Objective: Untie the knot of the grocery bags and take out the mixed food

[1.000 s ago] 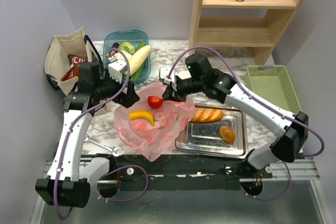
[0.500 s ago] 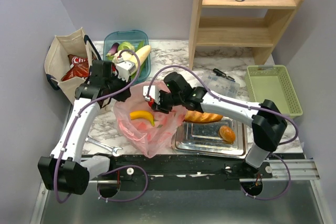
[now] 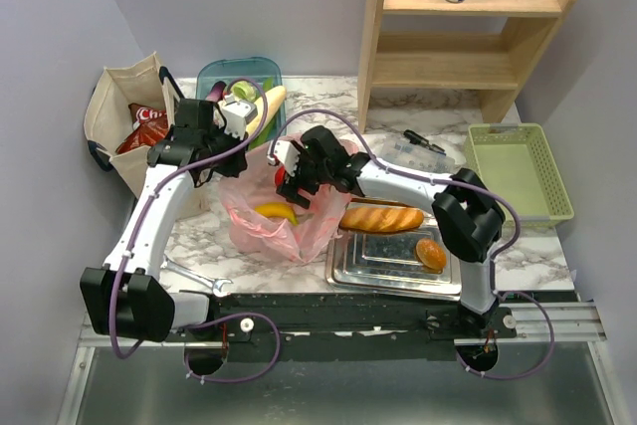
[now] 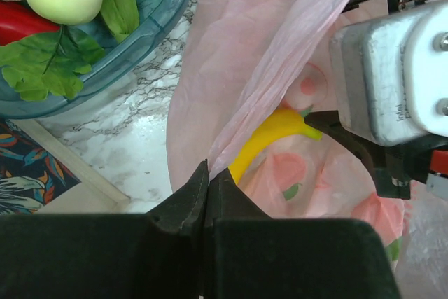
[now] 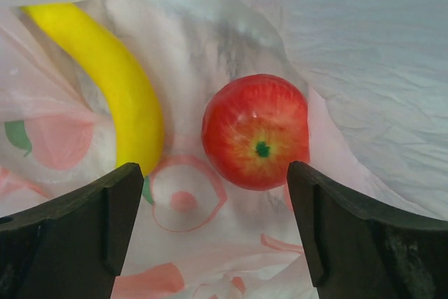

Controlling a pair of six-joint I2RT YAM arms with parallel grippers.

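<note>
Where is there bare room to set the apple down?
Bare marble in front of the green basket, right of the metal tray; the tray's front-left corner, away from the bun, is also bare. Crowded: the left half, with pink bag, teal tub and tote.

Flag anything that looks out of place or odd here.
A wrench lies on the table near its front left edge, a tool among groceries. Nothing is spilled: banana and apple sit inside the pink bag, its rim pinched by the left gripper.
</note>
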